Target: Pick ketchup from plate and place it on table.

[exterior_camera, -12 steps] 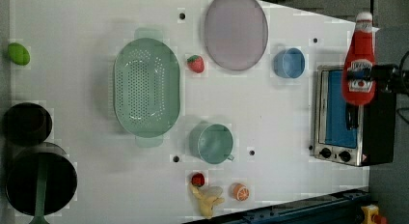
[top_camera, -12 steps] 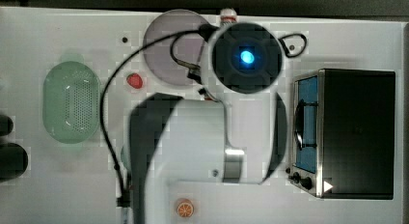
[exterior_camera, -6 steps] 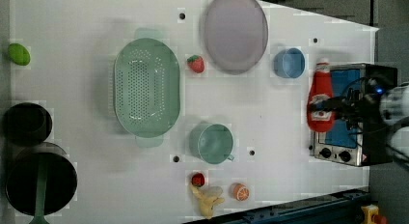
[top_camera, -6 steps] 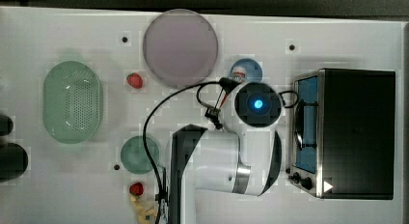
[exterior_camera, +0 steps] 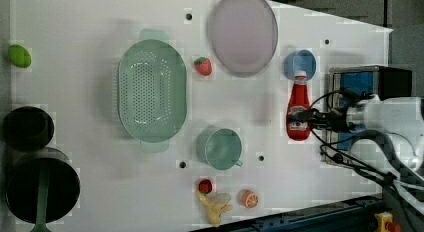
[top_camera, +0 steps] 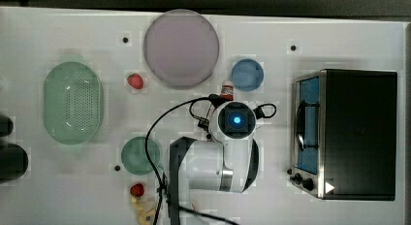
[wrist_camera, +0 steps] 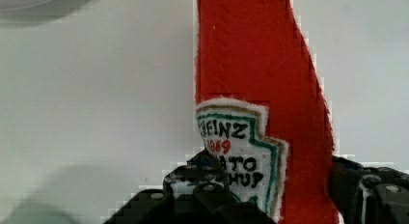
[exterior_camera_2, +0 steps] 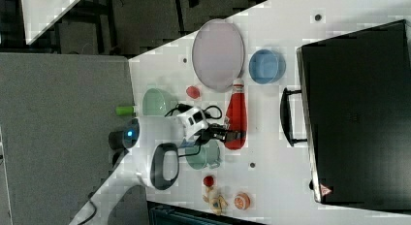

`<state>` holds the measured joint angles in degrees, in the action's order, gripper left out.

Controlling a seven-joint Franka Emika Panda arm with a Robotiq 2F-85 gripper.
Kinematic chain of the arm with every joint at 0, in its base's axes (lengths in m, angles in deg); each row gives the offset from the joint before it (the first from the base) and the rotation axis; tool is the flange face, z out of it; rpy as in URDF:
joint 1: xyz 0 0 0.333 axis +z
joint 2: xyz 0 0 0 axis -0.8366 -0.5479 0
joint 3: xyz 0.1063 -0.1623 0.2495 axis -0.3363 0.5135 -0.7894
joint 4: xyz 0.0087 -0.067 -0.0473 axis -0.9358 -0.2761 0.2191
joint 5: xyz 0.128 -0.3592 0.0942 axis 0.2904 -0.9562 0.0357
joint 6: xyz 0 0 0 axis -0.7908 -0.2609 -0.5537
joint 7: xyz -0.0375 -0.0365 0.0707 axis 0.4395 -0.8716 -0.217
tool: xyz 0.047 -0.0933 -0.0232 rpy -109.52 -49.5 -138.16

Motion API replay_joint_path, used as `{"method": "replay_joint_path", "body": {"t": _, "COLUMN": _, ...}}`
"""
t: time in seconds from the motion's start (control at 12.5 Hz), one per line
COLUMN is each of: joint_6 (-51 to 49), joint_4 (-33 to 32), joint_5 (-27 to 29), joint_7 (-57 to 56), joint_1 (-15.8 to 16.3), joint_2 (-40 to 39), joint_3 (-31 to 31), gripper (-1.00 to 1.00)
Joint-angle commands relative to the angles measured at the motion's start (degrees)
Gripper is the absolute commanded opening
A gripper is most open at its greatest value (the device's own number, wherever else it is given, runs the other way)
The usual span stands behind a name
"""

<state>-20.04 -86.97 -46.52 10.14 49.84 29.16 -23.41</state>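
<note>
Claw [exterior_camera: 314, 118] clamped on the ketchup [exterior_camera: 298, 109] at its labelled lower body. We see the bottle off the plate [exterior_camera: 243, 32], which lies bare, well beyond the cap. We judge lowering and release onto the table [exterior_camera: 90, 192] remain.

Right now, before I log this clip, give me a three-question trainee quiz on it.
1. True or false: the ketchup lies on the plate.
2. What does the gripper hold? A) strawberry B) ketchup C) blue bowl
3. In the top view, which dish is nearest the ketchup's cap?

Key:
1. False; the plate is bare and the gripper holds the ketchup off it.
2. B
3. The blue bowl.
</note>
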Motion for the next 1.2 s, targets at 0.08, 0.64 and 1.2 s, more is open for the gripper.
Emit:
{"method": "replay_joint_path", "body": {"t": 0.08, "joint_6": 3.6, "joint_4": 0.3, "joint_5": 0.3, "joint_7": 2.7, "joint_1": 0.4, "joint_2": 0.6, "joint_3": 0.2, "gripper": 0.29}}
{"method": "replay_joint_path", "body": {"t": 0.64, "joint_6": 1.7, "joint_4": 1.0, "joint_5": 0.3, "joint_7": 5.6, "joint_1": 0.6, "joint_2": 7.4, "joint_3": -0.2, "gripper": 1.0}}
{"method": "replay_joint_path", "body": {"t": 1.2, "joint_6": -22.5, "joint_4": 14.7, "joint_5": 0.2, "joint_7": 24.3, "joint_1": 1.2, "joint_2": 16.7, "joint_3": -2.3, "gripper": 1.0}}
